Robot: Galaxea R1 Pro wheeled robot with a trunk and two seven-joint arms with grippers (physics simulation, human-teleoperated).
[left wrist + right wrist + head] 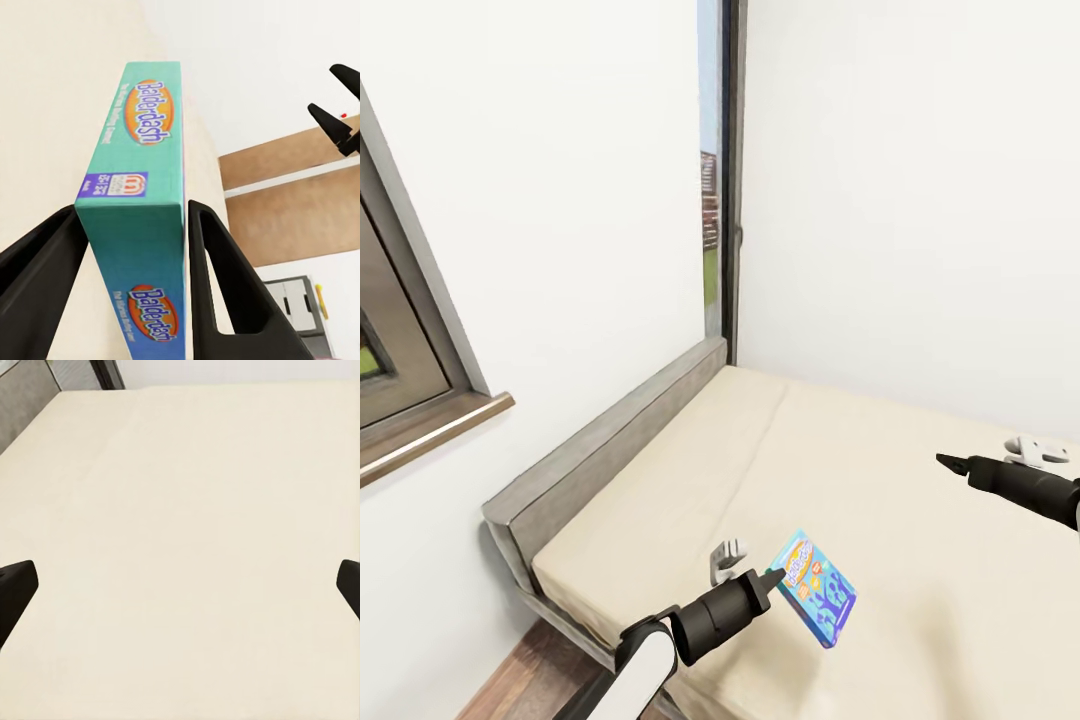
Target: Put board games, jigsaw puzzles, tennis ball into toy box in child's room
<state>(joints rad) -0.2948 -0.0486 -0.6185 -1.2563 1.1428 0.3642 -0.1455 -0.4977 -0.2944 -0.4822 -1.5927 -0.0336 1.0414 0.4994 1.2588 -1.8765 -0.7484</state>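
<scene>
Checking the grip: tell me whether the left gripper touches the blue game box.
Touching. The left wrist view shows both fingers pressed against the blue game box.

board game [818, 602] above bed [920, 500], headboard [610, 440] left

Cut off by the frame edge: black right gripper [180, 585] fingertips (wrist view); small print on teal-blue cardboard game box [139, 217] too small to read.

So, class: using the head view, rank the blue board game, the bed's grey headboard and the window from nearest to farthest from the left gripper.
1. Blue board game, clamped in the left gripper.
2. Grey headboard, along the bed's left edge.
3. Window, in the far corner.
</scene>
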